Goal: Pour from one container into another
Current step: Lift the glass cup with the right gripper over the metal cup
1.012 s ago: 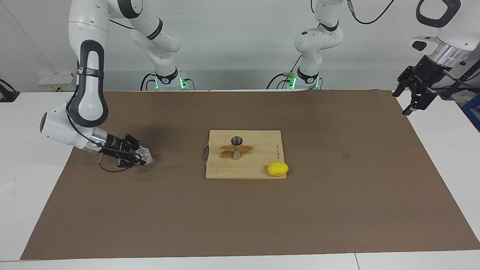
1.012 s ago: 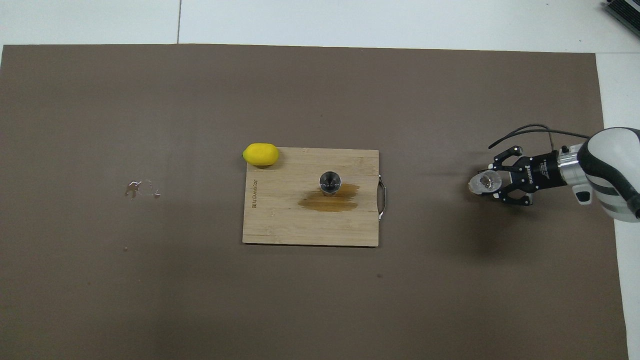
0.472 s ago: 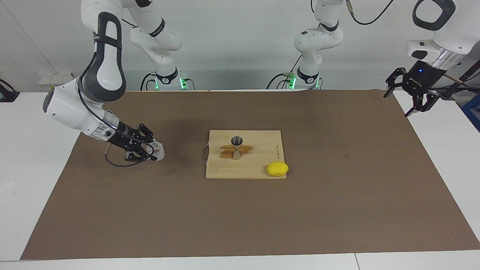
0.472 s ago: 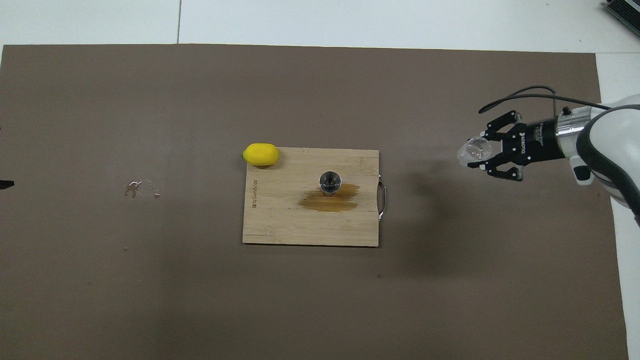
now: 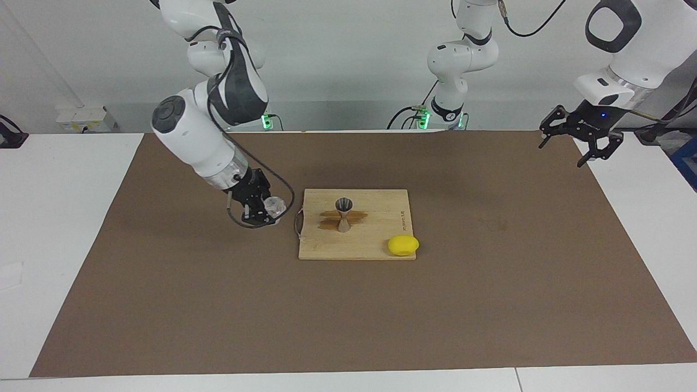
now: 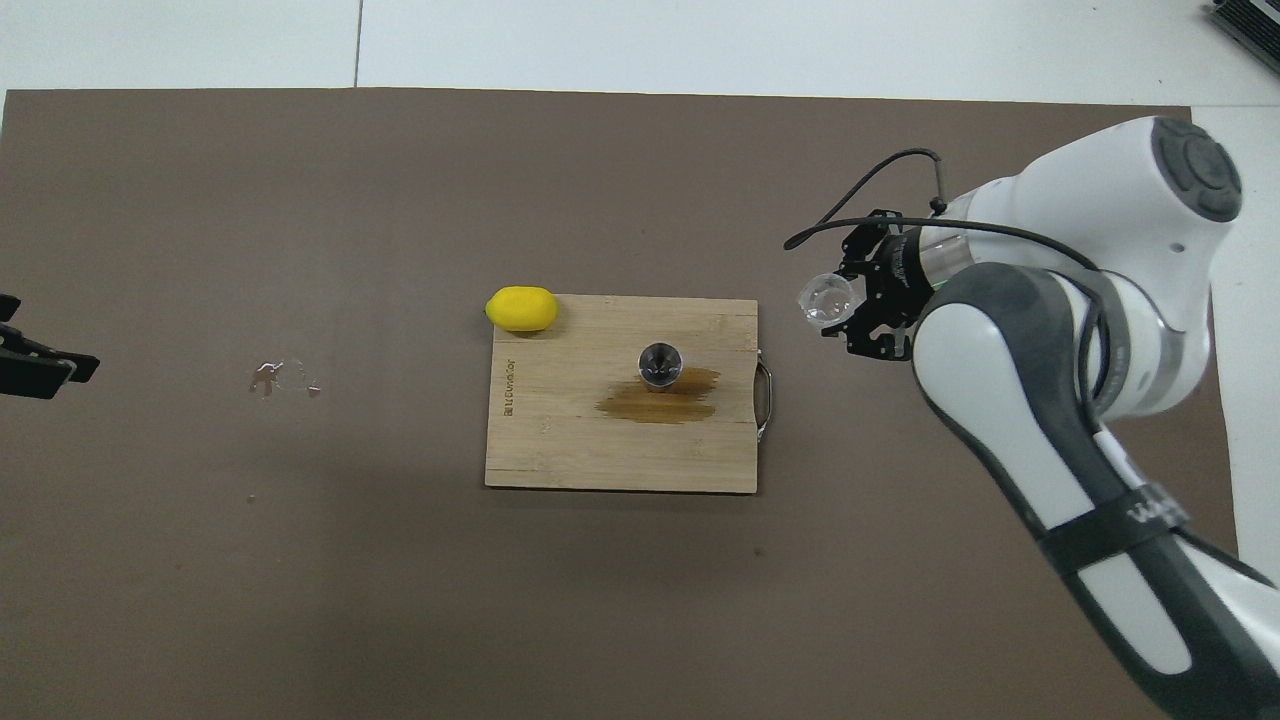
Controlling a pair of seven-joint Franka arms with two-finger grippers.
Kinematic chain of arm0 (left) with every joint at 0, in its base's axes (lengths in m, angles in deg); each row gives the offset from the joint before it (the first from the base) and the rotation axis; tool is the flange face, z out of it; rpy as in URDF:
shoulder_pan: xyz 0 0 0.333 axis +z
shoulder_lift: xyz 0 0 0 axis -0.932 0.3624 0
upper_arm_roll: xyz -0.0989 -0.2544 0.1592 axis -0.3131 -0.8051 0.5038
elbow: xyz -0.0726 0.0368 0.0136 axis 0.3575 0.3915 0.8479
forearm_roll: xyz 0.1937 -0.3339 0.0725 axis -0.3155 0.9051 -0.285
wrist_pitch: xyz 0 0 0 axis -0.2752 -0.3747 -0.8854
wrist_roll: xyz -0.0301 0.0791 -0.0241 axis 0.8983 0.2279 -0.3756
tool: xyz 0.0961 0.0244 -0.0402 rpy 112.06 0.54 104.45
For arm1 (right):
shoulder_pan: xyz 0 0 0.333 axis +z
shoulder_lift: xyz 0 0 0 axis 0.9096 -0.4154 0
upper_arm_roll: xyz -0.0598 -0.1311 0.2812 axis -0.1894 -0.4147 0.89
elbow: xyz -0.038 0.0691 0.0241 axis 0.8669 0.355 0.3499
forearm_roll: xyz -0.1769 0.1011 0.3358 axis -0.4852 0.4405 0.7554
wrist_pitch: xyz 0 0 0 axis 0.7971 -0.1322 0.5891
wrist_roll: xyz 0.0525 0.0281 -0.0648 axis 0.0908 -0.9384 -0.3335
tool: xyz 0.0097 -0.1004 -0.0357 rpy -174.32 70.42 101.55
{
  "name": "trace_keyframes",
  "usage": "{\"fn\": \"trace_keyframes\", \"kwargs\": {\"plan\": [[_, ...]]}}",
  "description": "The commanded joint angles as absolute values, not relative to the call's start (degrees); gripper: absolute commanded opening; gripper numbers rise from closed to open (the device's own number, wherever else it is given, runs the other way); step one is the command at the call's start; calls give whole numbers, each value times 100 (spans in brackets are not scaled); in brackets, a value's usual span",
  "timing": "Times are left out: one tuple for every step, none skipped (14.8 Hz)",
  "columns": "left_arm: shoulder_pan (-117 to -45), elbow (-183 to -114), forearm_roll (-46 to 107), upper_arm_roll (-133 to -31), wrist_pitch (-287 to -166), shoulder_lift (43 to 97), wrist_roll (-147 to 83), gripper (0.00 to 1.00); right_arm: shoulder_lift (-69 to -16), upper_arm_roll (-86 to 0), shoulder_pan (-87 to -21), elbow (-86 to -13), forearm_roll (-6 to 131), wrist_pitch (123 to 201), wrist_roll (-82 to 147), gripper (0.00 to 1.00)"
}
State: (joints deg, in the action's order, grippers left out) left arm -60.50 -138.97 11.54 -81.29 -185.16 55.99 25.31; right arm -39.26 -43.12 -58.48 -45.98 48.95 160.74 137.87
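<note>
Bamboo cutting board carries the steel jigger upright on a brown stain, with a lemon at its corner. Right gripper clamps the clear cup in the air just beside the board's handle. Nothing lies between the jaws and the jigger. Left gripper hangs spread wide, empty, over the mat edge.

White arms, black grippers (cabled).

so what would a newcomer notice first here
The right end effector holds a clear cup in the air beside the wooden cutting board. On that board stands a steel jigger on a brown stain, with a yellow lemon at one corner.
</note>
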Motion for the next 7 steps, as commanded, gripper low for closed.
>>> {"fn": "trace_keyframes", "kwargs": {"plan": [[-6365, -14155, 713, -8082, -18401, 5360, 1482, 100, -3908, -4318, -5624, -4575, 4548, 16198, 14097, 0], [-6383, -14155, 695, -8082, -18383, 5360, 1016, 100, -3908, -4335, -5492, -4567, 4478, 16198, 14176, 0], [-6400, -14155, 694, -8082, -18374, 5360, 593, 100, -3908, -4327, -5395, -4566, 4346, 16198, 14246, 0], [-6487, -14163, 694, -8082, -18339, 5360, 380, 100, -3899, -4318, -5333, -4566, 4223, 16233, 14334, 0], [-6514, -14216, 694, -8082, -18278, 5342, 161, 100, -3899, -4318, -5185, -4566, 4057, 16259, 14448, 0], [-6532, -14268, 694, -8082, -18251, 5290, -207, 100, -3899, -4318, -5096, -4549, 3924, 16260, 14527, 0], [-6619, -14313, 694, -8082, -18190, 5272, -602, 100, -3916, -4309, -5026, -4471, 3854, 16216, 14598, 0]]}}
